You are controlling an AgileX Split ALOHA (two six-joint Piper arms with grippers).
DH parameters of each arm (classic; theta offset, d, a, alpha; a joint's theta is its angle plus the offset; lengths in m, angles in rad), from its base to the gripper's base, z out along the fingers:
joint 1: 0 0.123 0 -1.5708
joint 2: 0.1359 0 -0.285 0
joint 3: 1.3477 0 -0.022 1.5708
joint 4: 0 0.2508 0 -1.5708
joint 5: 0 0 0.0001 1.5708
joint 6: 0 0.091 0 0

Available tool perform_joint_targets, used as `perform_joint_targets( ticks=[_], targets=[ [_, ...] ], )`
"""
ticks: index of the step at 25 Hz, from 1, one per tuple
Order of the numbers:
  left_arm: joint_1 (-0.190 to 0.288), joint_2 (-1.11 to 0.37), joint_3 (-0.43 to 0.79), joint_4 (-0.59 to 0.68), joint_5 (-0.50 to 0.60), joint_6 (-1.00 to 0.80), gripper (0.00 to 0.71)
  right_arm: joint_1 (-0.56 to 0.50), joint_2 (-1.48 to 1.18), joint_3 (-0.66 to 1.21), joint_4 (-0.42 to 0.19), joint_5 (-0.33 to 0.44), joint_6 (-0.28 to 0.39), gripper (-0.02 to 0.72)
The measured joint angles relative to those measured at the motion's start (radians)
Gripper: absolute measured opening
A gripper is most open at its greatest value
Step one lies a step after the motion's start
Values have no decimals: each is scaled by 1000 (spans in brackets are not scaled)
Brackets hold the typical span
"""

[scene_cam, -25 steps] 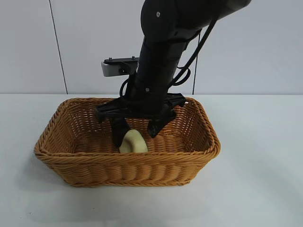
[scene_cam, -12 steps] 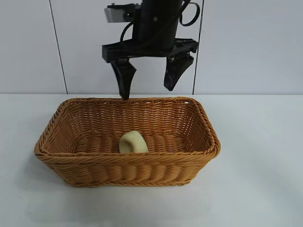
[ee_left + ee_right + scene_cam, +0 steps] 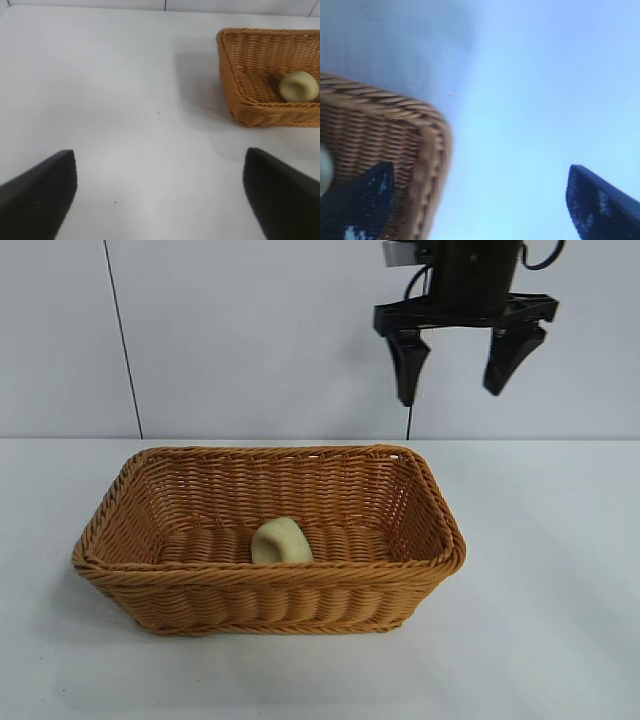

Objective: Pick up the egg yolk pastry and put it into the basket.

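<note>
The egg yolk pastry (image 3: 281,541), a pale cream-yellow lump, lies on the floor of the golden-brown wicker basket (image 3: 270,576), near its front wall. My right gripper (image 3: 450,395) is open and empty, high above the table, behind and above the basket's right end. In the right wrist view its fingers (image 3: 602,205) straddle the basket's rim (image 3: 427,150). My left gripper (image 3: 160,200) is open and empty over bare table, well away from the basket (image 3: 240,95); the pastry (image 3: 298,86) shows inside it from there.
The white table (image 3: 540,620) surrounds the basket on all sides. A pale panelled wall (image 3: 230,330) stands behind it.
My right gripper, open, has risen out of the basket and swung up and to the right. The pastry stays where it was left in the basket.
</note>
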Motion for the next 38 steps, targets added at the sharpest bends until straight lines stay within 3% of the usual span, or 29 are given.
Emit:
perform_joint_targets(
  ticks=[7, 13, 29, 38],
  targets=[
    [0, 0, 0, 0, 0, 0, 695, -52, -6, 19, 16, 0, -11, 642],
    [0, 0, 0, 0, 0, 0, 695, -34, -92, 169, 27, 0, -27, 642],
    [0, 0, 0, 0, 0, 0, 696, -34, -714, 943, 73, -7, -77, 642],
    [0, 0, 0, 0, 0, 0, 696, -34, -1164, 1397, 79, -119, -83, 642]
  ],
)
